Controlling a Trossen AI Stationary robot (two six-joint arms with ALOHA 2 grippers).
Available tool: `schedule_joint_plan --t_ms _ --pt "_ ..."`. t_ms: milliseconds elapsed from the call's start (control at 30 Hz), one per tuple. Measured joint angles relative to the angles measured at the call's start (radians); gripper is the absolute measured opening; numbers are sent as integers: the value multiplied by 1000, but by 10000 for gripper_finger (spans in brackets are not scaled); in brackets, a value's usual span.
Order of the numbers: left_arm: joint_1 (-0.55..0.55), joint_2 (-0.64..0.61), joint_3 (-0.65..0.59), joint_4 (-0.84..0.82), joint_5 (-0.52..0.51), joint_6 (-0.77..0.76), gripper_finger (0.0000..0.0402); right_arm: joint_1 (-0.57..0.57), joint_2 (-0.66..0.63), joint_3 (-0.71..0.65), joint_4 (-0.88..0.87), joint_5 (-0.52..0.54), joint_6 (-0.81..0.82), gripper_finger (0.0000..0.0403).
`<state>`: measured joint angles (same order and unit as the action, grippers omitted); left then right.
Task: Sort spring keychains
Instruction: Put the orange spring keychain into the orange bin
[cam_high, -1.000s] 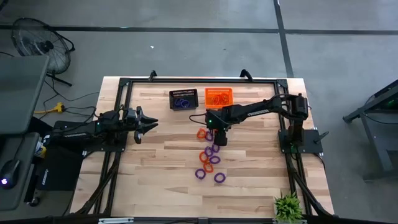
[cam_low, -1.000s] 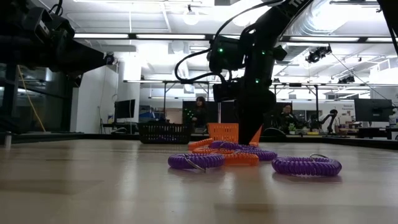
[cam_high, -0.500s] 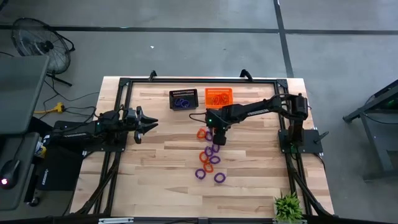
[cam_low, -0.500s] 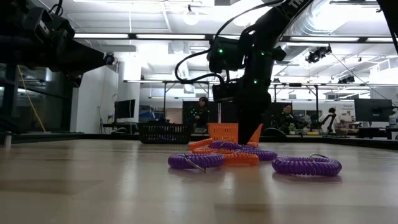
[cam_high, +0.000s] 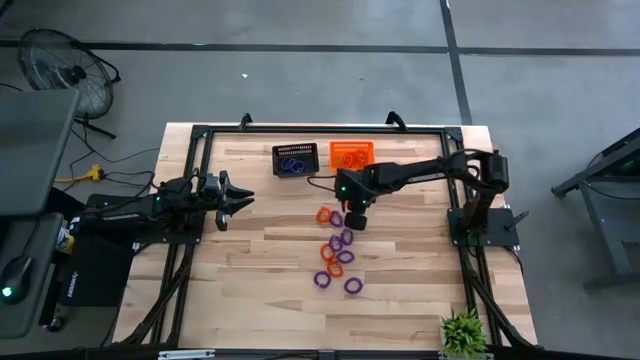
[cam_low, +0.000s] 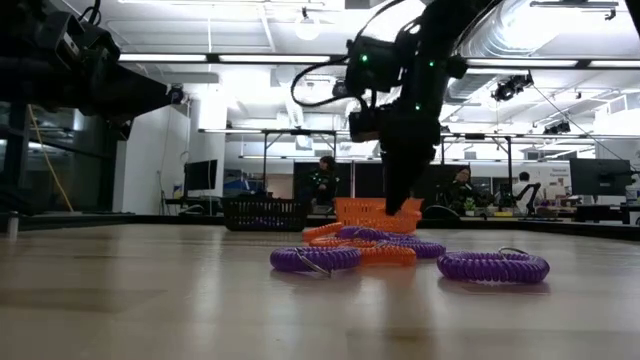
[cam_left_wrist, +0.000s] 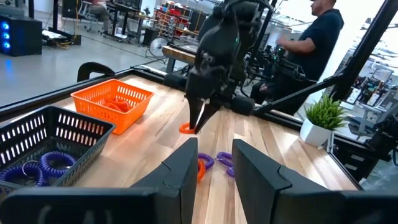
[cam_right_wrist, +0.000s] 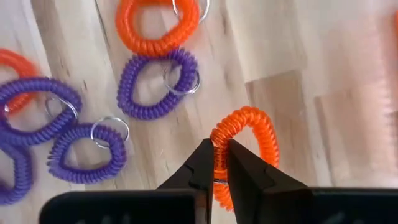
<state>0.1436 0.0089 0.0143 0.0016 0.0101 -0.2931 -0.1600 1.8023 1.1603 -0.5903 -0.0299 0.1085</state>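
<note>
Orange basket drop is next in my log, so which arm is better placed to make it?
Right. The right gripper is shut on an orange keychain, close to the orange basket. The left gripper waits open near the table's left side, holding nothing.

Right gripper: pinching orange keychain above surface
Orange basket: orange coils inside
Black basket: purple coils inside
Purple keychains: on surface
Left gripper: fingers apart
Background: person, plant
</note>
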Motion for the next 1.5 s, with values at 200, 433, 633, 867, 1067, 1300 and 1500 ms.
schedule_joint_plan --t_ms 200,433,633,867,1067,1300,1500 --pt "0 0 0 0 0 0 99 -12 -74 1 3 6 0 23" --pt "0 0 0 0 0 0 99 -71 -154 2 13 50 -3 29" --pt "0 0 0 0 0 0 99 -141 -194 2 57 43 -4 25" --pt "0 0 0 0 0 0 99 -231 -194 3 182 41 -35 30" --pt "0 0 0 0 0 0 99 -305 -192 4 273 42 16 27" --pt "0 0 0 0 0 0 99 -363 -192 4 296 47 50 31" --pt "0 0 0 0 0 0 99 -377 -153 4 297 40 155 29"
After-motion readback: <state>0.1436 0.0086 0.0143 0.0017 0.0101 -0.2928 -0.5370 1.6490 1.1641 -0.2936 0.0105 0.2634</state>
